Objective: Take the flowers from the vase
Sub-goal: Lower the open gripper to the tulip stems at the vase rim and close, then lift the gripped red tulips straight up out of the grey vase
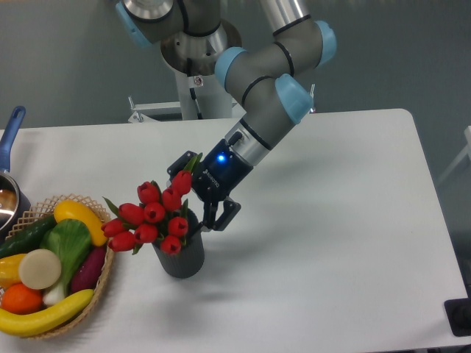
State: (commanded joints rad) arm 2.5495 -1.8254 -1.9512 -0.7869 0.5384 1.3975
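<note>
- Camera view, fixed, looking down at a white bench (331, 220) with 1 grey and blue arm (268, 88) reaching in from the rear.
- Flowers (151, 213): a bunch of red tulip buds with green leaves, seated in the vase (180, 254) and leaning up and to the left of its mouth.
- Vase: dark grey, ribbed, upright on the bench, just right of a woven basket (103, 276).
- Hand (193, 193): seen at the right upper side of the bunch, tilted down toward it; a blue light is lit on its body.
- Fingers are held apart. 1 finger (224, 215) is seen beside the vase rim on the right; the other is at the topmost bud and leaf. Whether either touches the bunch cannot be told.
- Basket holds a banana (40, 318), an orange, a cucumber and other produce.
- A pot with a blue handle (10, 132) is cut off at the left edge.
</note>
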